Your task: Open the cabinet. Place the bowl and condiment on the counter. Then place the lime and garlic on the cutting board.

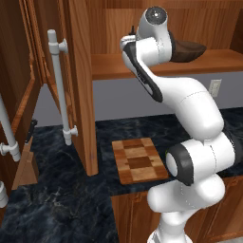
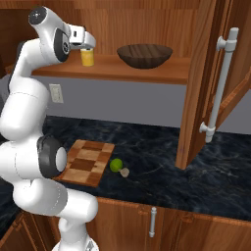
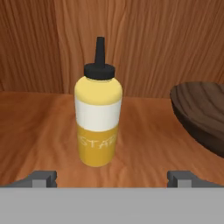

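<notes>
- The condiment (image 3: 98, 118) stands on the cabinet (image 2: 112, 73) shelf, with the bowl (image 2: 145, 55) to its right.
- On the counter (image 2: 162, 166) below, lime (image 2: 116, 164) and garlic (image 2: 125, 172) lie just right of the cutting board (image 2: 84, 162).

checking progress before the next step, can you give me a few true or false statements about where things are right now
1. The cabinet door is open. True.
2. The bowl sits on the counter. False: it is on the cabinet shelf.
3. The gripper is shut on the yellow bottle. False: it is open, and the bottle stands upright on the shelf ahead of the fingertips.
4. The lime and garlic lie on the counter beside the cutting board. True.
5. The bowl is right of the bottle in the hand view. True.
</notes>
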Motion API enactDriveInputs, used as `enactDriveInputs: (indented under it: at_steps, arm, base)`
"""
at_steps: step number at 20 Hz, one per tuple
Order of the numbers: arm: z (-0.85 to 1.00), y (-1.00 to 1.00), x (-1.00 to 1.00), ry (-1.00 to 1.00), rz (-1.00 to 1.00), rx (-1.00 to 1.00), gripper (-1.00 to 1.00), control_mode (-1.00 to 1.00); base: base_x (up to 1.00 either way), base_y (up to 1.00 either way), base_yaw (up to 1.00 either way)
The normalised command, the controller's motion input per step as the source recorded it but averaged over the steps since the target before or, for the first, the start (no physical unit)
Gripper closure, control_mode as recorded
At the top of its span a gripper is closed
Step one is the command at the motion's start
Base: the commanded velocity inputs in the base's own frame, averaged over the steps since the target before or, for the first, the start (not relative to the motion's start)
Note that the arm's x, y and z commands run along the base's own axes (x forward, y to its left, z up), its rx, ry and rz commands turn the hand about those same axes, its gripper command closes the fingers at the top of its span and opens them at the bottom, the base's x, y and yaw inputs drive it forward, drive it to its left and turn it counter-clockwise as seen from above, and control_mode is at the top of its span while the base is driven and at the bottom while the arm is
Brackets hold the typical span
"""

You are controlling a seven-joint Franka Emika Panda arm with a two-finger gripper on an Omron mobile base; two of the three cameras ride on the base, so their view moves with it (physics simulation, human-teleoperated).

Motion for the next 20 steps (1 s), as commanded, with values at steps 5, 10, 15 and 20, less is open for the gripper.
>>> enactDriveInputs:
  at_steps: [5, 10, 15, 20]
  arm:
    - [-0.07, 0.00, 0.36, 0.00, 0.08, 0.01, -1.00, -1.00]
    - [-0.06, 0.00, 0.39, 0.00, 0.06, 0.00, -1.00, -1.00]
    - [0.00, 0.00, 0.29, 0.00, 0.03, 0.00, -1.00, -1.00]
    - [-0.01, 0.01, 0.20, 0.00, 0.02, 0.00, -1.00, -1.00]
  base:
    - [0.00, 0.00, 0.00]
    - [0.00, 0.00, 0.00]
    - [0.00, 0.00, 0.00]
    - [0.00, 0.00, 0.00]
